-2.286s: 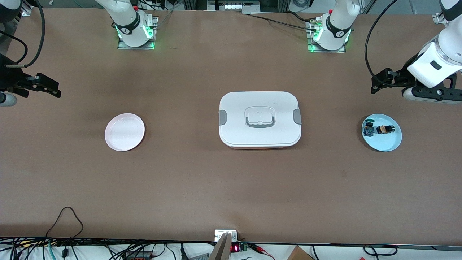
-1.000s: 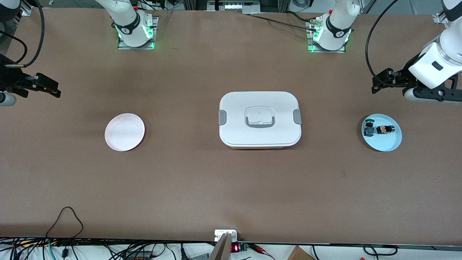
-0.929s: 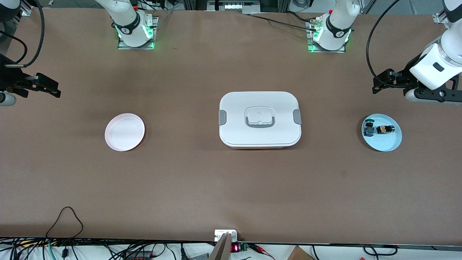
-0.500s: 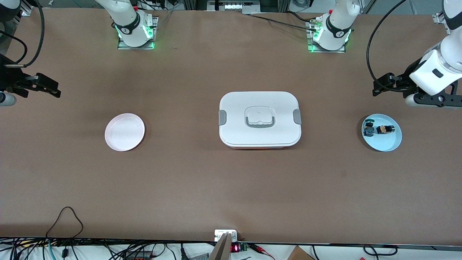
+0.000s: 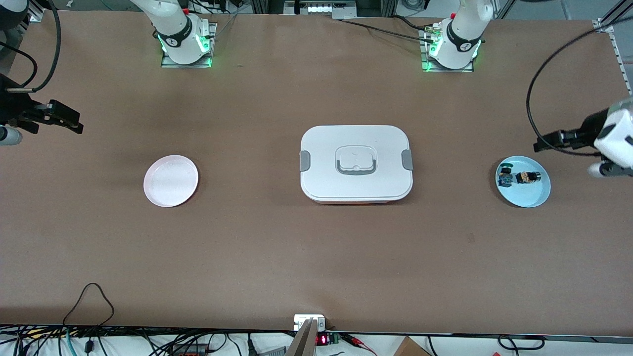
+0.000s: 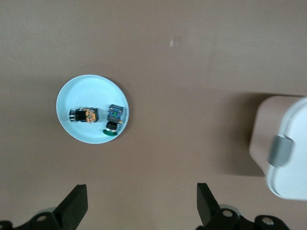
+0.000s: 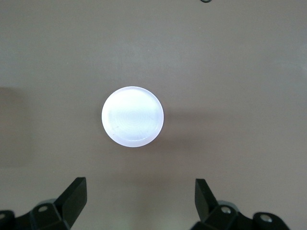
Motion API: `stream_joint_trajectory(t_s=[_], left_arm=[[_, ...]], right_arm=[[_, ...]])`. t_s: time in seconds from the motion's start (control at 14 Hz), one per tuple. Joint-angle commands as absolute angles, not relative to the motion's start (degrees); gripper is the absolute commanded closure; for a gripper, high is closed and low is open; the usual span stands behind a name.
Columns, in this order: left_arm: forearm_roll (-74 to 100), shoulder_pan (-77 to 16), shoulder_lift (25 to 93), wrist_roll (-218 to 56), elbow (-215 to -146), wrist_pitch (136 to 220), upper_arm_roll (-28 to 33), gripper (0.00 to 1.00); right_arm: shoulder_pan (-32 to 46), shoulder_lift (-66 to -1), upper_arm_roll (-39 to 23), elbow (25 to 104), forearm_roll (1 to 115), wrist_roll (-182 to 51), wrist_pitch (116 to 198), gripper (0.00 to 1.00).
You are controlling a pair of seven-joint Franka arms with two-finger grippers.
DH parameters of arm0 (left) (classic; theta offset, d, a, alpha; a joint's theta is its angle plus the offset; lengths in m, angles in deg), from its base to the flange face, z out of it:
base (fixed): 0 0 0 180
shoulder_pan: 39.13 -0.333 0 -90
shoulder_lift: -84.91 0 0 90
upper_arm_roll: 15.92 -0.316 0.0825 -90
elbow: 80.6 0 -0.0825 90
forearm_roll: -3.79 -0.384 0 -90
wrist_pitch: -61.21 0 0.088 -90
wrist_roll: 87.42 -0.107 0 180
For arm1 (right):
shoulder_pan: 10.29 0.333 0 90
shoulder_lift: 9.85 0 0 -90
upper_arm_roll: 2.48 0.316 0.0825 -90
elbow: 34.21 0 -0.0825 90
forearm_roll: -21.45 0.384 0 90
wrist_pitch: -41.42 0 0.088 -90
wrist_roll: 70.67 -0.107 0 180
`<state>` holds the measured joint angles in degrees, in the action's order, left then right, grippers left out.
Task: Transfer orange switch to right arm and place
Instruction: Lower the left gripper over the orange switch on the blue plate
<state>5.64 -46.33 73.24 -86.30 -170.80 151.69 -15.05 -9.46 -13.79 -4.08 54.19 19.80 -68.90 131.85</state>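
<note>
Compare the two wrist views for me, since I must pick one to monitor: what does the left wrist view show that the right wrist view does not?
Only the left wrist view shows the light blue plate holding the orange switch and the green-capped switch, plus a corner of the white lunch box, with the open left gripper above bare table. Only the right wrist view shows the bare pink plate, with the open right gripper above the table. Both share the brown table and open black fingers holding nothing.
</note>
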Motion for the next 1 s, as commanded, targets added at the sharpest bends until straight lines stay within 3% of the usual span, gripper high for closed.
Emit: stream_joint_trajectory(t_s=[0.0, 0.21, 0.43, 0.93], left_arm=[[1.96, -50.10, 66.73, -86.80, -167.17, 150.42, -14.60, 0.00], [-4.37, -51.35, 63.55, -88.29, -168.30, 151.73, -14.60, 0.00], [-5.70, -52.91, 63.99, -90.30, -175.05, 160.67, -14.60, 0.00], [-5.61, -56.18, 65.04, -91.46, -196.50, 194.15, -14.51, 0.00]], right_arm=[[-9.67, -13.54, -4.06, 53.50, 20.57, -69.27, 131.24, 0.00], [-9.67, -13.63, -4.06, 53.50, 20.66, -69.27, 131.59, 0.00], [-9.67, -13.72, -4.06, 53.59, 20.66, -69.27, 131.60, 0.00], [-9.67, -13.98, -4.06, 53.59, 20.66, -69.27, 131.60, 0.00]])
